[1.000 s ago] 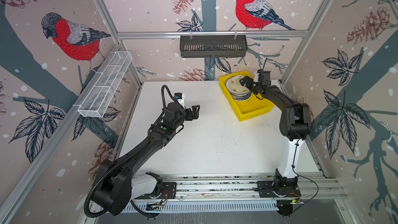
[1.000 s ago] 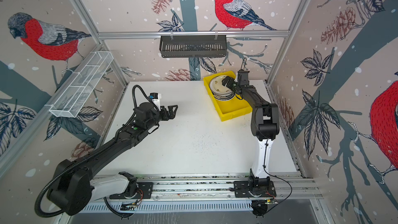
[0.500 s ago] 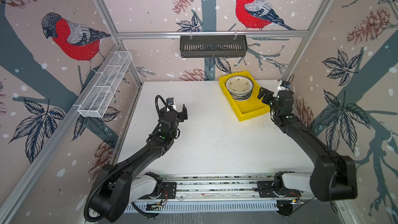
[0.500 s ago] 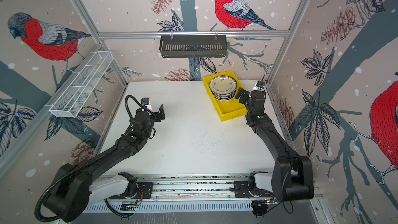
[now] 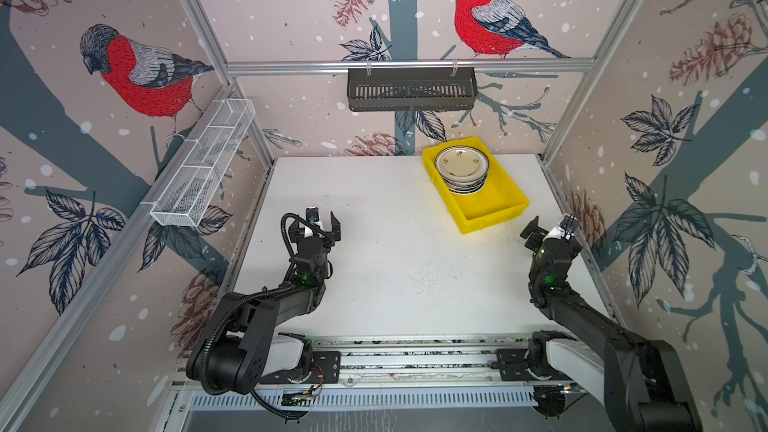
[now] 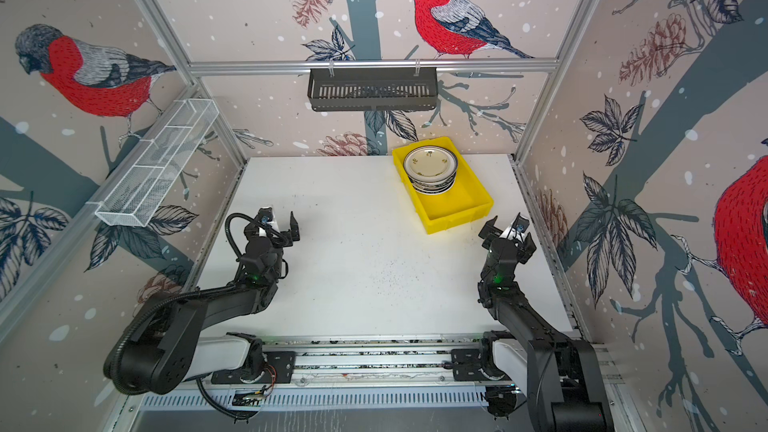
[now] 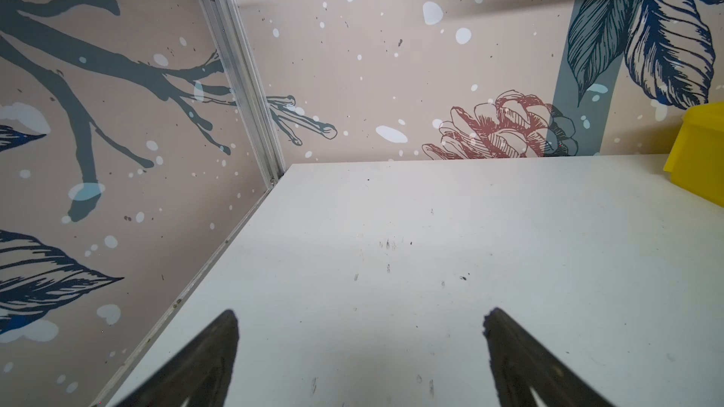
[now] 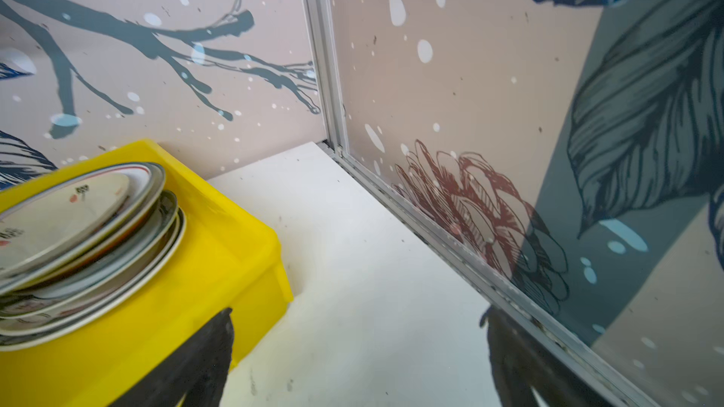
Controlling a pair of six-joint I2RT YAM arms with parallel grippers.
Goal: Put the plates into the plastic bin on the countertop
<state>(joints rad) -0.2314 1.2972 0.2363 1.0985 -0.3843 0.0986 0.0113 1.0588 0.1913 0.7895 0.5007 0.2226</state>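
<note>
Arms folded low, wrists aimed forward; left gripper (image 5: 314,229), right gripper (image 6: 508,235) spread wide (both empty).

Both arms are black with white base housings (image 5: 284,353). The left arm (image 5: 274,307) carries a looped corrugated cable (image 5: 284,234) (green indicator lit); the right arm (image 5: 582,322) has only thin wires (green indicator also lit).

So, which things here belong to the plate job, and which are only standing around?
Job: plates, stacked inside the yellow plastic bin; the white countertop under it.
Not the job: black slatted basket on the back rail; white wire mesh basket on the side rail.
</note>
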